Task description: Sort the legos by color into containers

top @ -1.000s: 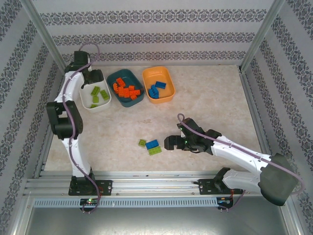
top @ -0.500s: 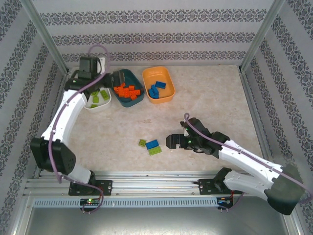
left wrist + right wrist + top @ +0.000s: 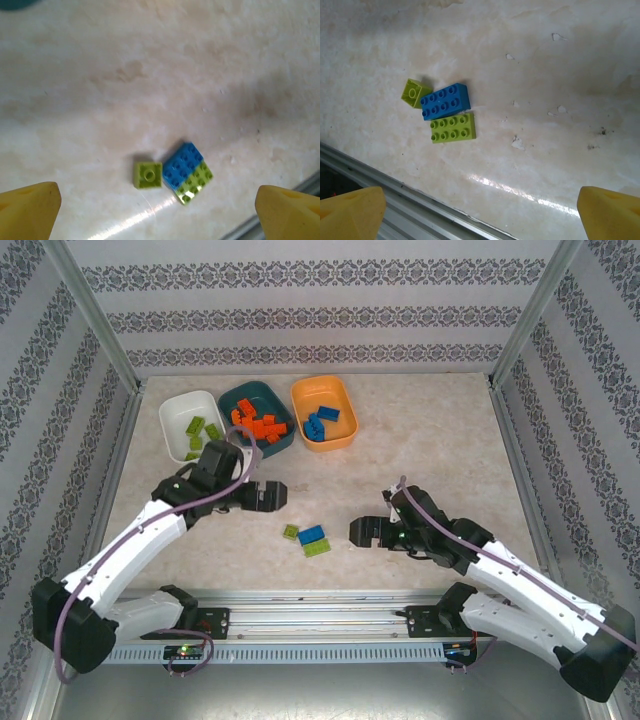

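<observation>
Pickup looks next: left gripper (image 3: 270, 496) and right gripper (image 3: 356, 532) gape empty, three loose legos (image 3: 311, 537) between them, needing a descent.

Three loose legos (image 3: 311, 536) on the table (image 3: 430, 440) between left end effector (image 3: 275, 496) and right end effector (image 3: 355, 532).

Top view: bright, even light from above on the table (image 3: 430, 440), with only faint, soft shadows and sharp detail throughout. Left wrist view: soft focus all over, the legos (image 3: 182, 172) fuzzy-edged, a white glare streak on the table just below them, and the fingertips (image 3: 30, 210) in the bottom corners blurred. Right wrist view: sharper, studs crisp, a glare streak low centre, a dim shadow patch upper right.
</observation>
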